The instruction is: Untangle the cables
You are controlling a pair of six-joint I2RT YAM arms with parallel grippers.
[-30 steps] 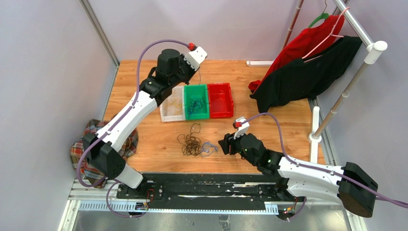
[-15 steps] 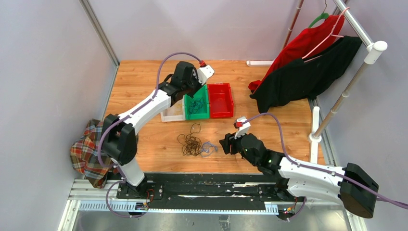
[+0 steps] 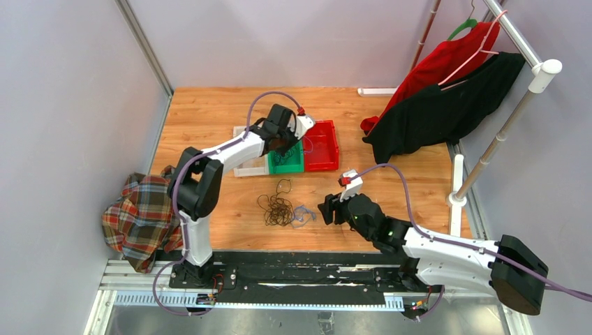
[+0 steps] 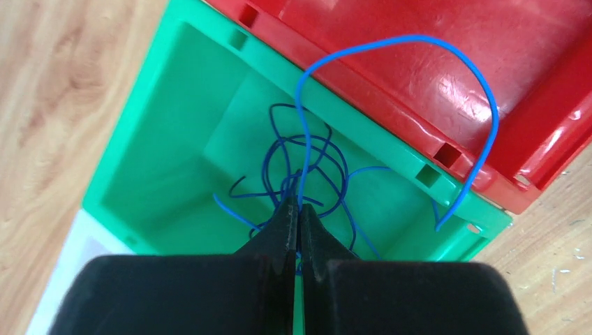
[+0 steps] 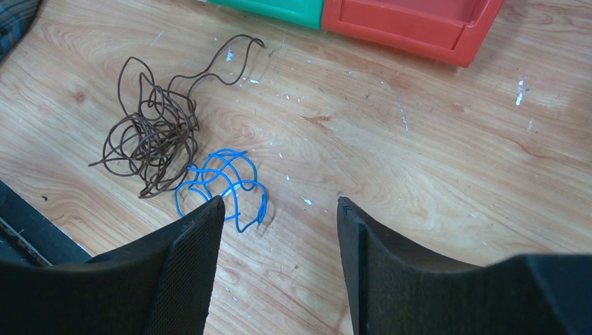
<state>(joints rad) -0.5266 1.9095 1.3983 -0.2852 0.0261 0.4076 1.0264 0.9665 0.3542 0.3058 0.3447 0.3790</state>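
left gripper pinched tight on thin glossy blue wire arcing over green plastic bin; right gripper gaping wide, empty.

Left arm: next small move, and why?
Probably open the left gripper. It is shut on a blue wire above the green bin, where other blue wires lie, but its loop arcs over the red bin.
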